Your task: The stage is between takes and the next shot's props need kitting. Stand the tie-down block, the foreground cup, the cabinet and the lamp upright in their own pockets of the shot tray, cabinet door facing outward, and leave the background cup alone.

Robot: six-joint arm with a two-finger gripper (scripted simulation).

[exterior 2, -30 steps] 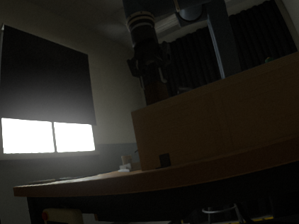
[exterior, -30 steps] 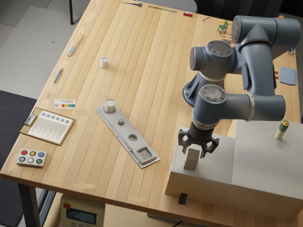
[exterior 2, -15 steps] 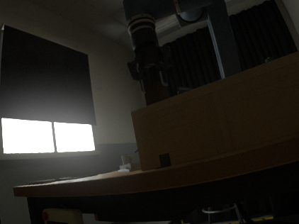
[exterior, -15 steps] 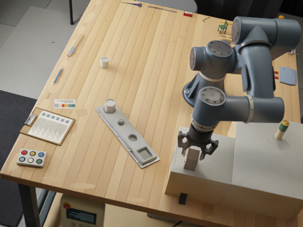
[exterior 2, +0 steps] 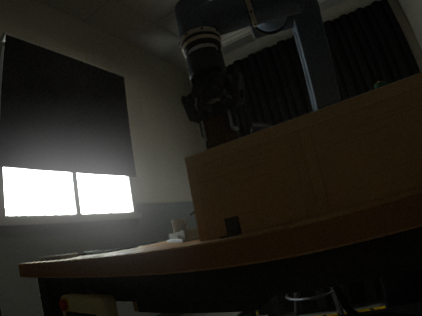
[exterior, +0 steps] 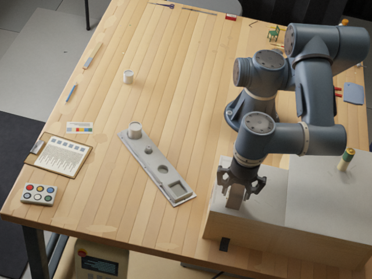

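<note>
The foreground cup [exterior: 134, 130] stands upright in the end pocket of the grey shot tray [exterior: 156, 165], and the small tie-down block [exterior: 148, 149] stands in the pocket beside it. The tray's round pocket and square pocket are empty. The beige cabinet [exterior: 235, 195] stands upright on the grey-topped raised platform [exterior: 288, 192] at the table's near right, and my gripper [exterior: 238, 192] hangs open around its top, holding nothing. The lamp [exterior: 346, 159], cream with a green and yellow top, stands on the platform's far right. The background cup [exterior: 128, 76] stands alone further back on the table.
Behind the platform rises my arm's base [exterior: 252, 111]. A clipboard [exterior: 58, 153], a colour strip and a button box [exterior: 39, 194] lie at the table's left edge. A tiny green chair [exterior: 273, 33] and a blue cloth [exterior: 354, 93] sit at the far right.
</note>
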